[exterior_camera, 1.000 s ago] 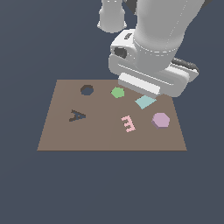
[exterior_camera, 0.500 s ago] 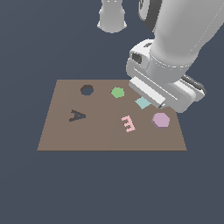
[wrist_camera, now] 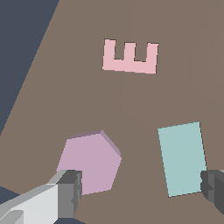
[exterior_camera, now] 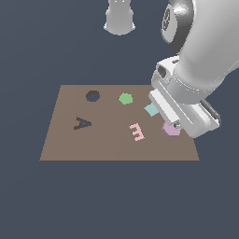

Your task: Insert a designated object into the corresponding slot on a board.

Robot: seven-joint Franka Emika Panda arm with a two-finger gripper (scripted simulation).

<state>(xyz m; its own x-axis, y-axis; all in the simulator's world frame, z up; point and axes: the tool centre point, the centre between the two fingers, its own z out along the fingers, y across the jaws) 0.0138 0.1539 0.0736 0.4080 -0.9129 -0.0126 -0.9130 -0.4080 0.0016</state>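
Arm dropped lower since 0.5 s ago: spread fingers empty, lilac thick hexagonal block beside one fingertip, not centred between them, so grasp needs realignment before dark roundish slot.

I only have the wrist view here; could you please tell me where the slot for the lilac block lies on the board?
Observer: The dark roundish slot lies near the board's far edge, toward the exterior view's left.
Operator: Thank you. Is anything between it and the lilac block?
Observer: A flat green pentagon lies on the board just to the exterior view's right of the slot.
Operator: Is the slot free?
Observer: It looks empty; nothing sits in it.
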